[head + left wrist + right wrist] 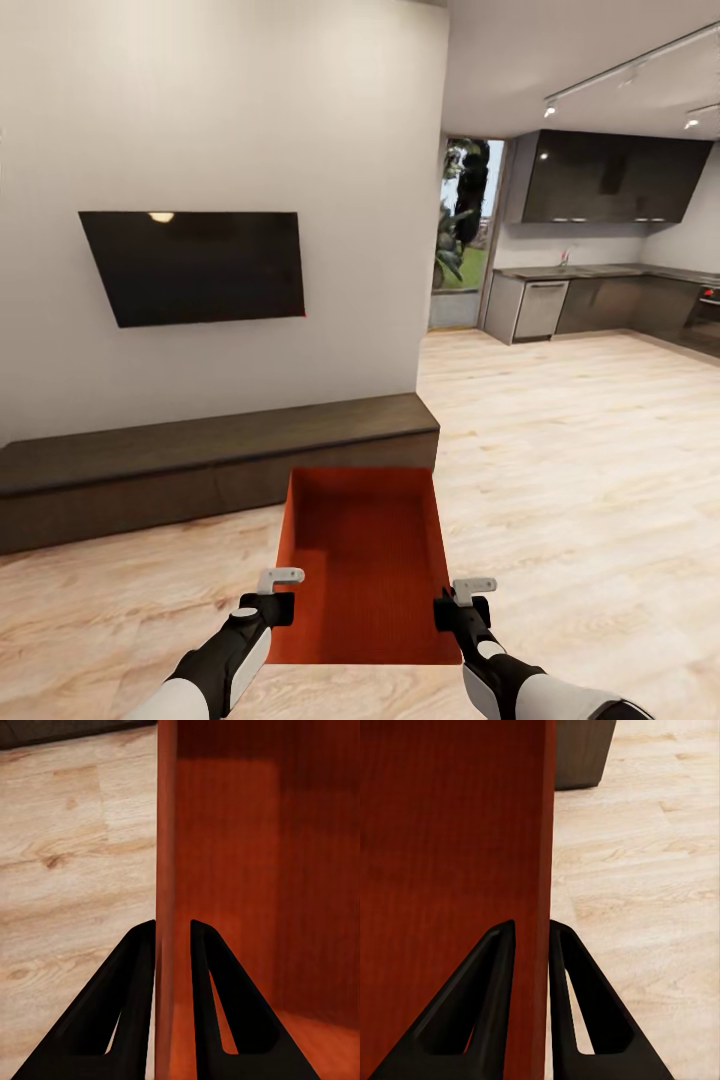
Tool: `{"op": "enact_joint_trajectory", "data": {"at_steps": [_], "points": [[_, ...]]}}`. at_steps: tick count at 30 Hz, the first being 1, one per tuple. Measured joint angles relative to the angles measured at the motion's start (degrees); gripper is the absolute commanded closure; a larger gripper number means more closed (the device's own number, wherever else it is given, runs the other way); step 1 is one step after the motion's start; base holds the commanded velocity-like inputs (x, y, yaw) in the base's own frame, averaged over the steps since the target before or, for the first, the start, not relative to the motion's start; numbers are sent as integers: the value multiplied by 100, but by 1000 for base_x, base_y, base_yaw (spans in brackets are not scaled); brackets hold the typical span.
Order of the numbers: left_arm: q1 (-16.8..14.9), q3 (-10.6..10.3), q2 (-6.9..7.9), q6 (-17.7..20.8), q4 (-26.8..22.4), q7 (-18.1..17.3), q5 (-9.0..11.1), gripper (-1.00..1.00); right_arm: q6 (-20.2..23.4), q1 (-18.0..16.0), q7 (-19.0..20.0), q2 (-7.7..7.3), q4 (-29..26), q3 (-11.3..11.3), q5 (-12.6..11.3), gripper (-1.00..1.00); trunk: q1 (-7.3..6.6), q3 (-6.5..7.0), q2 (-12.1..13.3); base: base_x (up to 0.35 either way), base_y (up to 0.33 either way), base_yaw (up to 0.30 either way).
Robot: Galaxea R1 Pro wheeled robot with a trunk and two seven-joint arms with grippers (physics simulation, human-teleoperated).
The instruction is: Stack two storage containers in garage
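One orange-red storage container (365, 560) hangs level in front of me over the light wood floor of the living room, its open top showing. My left gripper (277, 598) is shut on its left wall, and my right gripper (458, 606) is shut on its right wall. In the left wrist view the black fingers (139, 967) straddle the thin red wall (166, 832). The right wrist view shows the same pinch, fingers (574, 975) on either side of the wall (544, 832). The garage is out of view.
A long low dark-brown cabinet (200, 460) runs along the white wall just beyond the container, with a black TV (195, 265) above it. Wood floor (580, 450) stretches to the right toward a dark kitchen (600, 300) and a glass doorway (465, 230).
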Motion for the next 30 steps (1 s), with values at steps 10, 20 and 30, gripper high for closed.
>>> {"op": "enact_joint_trajectory", "data": {"at_steps": [10,20,30], "points": [[0,-1,0,-1,0,1,1,100,0,0,-3,0,-1,-8,11,100,0,93,0,0,0,0],[0,-2,0,-1,1,1,2,100,1,0,-3,0,-1,-9,13,100,0,186,0,0,0,0],[0,-2,0,-1,0,1,2,100,0,0,-3,0,-1,-6,9,100,0,279,0,0,0,0]]}}
